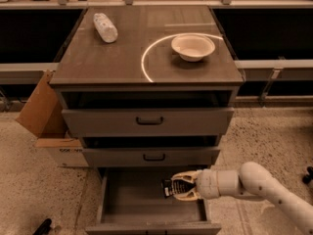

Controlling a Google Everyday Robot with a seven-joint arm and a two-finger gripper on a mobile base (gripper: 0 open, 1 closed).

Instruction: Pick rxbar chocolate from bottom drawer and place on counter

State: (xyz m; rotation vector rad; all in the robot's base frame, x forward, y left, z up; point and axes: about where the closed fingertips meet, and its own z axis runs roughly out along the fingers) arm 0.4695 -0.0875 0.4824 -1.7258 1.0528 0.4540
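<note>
The bottom drawer (132, 199) stands pulled open, its grey inside showing. My gripper (179, 186) reaches in from the right, at the drawer's right side. Its pale fingers (183, 176) are closed around the rxbar chocolate (168, 187), a small black wrapper that sticks out to the left of the fingers. The bar sits well above the drawer floor. The counter (122, 58) above is glossy grey-brown with a bright curved light reflection.
A white bowl (192, 46) sits at the counter's back right. A white crinkled packet (105, 27) lies at its back left. Two upper drawers with black handles (149, 121) are partly open. A cardboard box (41, 116) stands left of the cabinet.
</note>
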